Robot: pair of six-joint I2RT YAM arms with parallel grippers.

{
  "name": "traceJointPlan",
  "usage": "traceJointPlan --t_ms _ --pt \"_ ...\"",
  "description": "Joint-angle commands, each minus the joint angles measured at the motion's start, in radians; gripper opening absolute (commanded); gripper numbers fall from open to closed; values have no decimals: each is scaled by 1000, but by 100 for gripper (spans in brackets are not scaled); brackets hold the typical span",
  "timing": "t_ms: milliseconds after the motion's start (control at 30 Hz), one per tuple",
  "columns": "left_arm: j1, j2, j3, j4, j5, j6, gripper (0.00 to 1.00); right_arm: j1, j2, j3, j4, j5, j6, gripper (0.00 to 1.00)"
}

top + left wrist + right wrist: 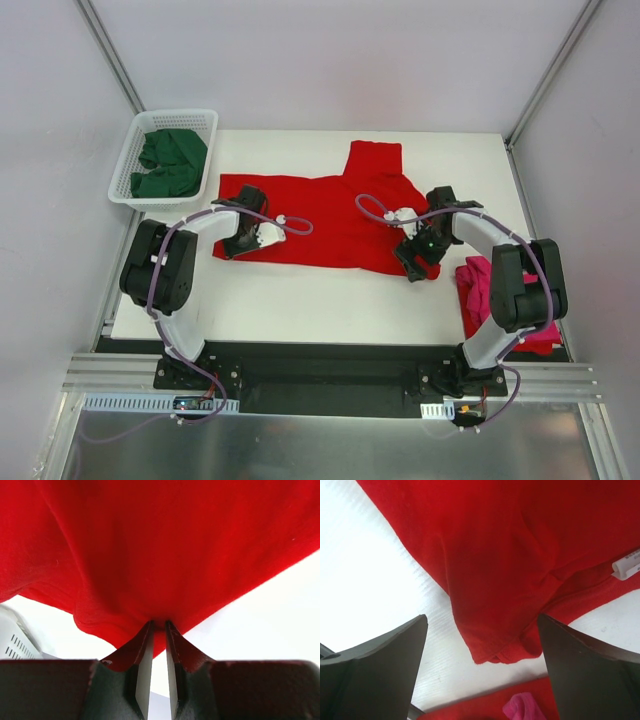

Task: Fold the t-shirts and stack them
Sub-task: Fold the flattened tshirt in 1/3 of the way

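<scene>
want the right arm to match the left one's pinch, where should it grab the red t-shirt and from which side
The corner of the red t-shirt beside the pink t-shirt. It lies rumpled with bare table on its near side, so likely come down from above on that side. The right gripper hangs open over it; the left gripper is shut on the opposite edge.

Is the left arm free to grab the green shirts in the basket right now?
Probably not yet. The left arm has its jaws shut on the red shirt, so it must let go first. The basket stands open close by, nothing covering the green shirts.
</scene>
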Motion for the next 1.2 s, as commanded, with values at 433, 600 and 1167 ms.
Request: traceJointPlan --t_ms 433,600,1167 --pt "7 -99 -118 -45 50 -13 16 -86 -73 -21 -66 72 -115 63" --pt "10 -105 -132 -45 42 -14 16 -95 -59 -43 -69 58 -163 56" --pt "12 -97 -132 -48 39 -20 16 -120 -47 -40 -126 23 -191 1"
